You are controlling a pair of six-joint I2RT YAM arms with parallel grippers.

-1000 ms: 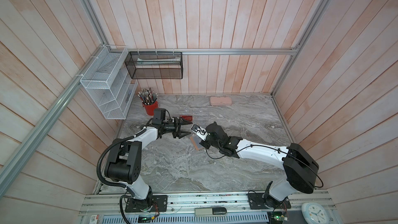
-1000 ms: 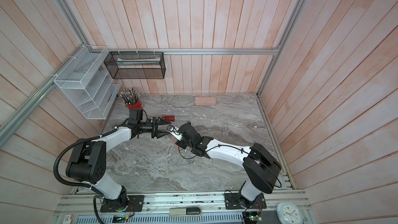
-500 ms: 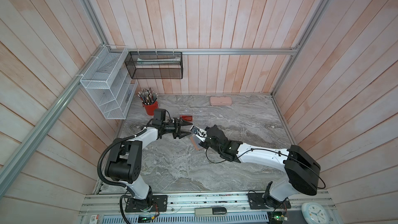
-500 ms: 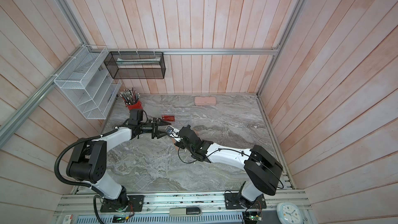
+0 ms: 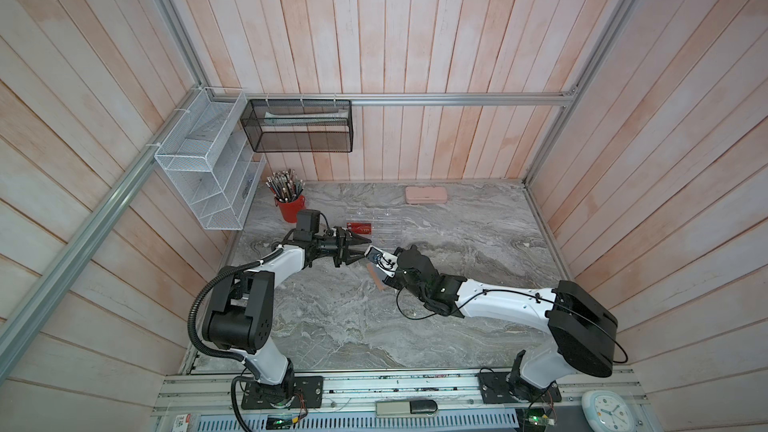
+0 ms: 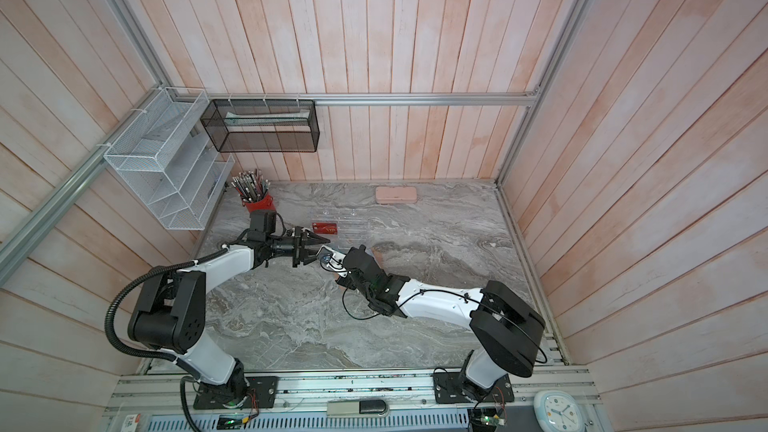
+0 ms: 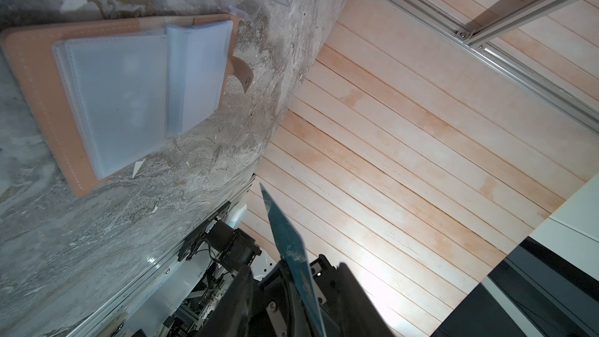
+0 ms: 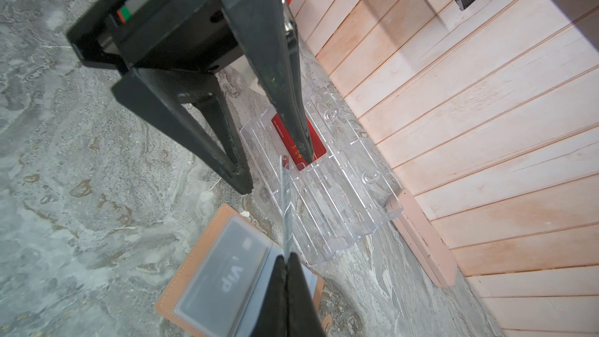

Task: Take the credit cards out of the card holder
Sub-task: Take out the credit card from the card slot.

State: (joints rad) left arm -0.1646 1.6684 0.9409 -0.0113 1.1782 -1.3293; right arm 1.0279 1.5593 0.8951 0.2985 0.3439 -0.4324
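My right gripper (image 8: 287, 256) is shut on a teal credit card (image 8: 284, 202), holding it edge-up above the table. In the left wrist view this teal card (image 7: 285, 241) stands between the fingers of my left gripper (image 7: 295, 269), which is open, with both fingers clear of the card. The two grippers meet in both top views, left gripper (image 5: 362, 249) facing right gripper (image 5: 374, 254). The tan card holder (image 7: 39, 79) lies open below, its blue-grey sleeves up, a "VIP" card (image 8: 227, 273) still inside a sleeve. A red card (image 5: 360, 227) sits in the clear rack (image 8: 340, 205).
A long pale pink case (image 5: 427, 194) lies against the back wall. A red cup of pencils (image 5: 289, 205) stands at the back left. A white wire shelf (image 5: 208, 172) hangs on the left wall and a black mesh basket (image 5: 297, 126) on the back wall.
My left gripper's jaws have narrowed around the teal card. The right gripper has hardly shifted and stays shut on the card.
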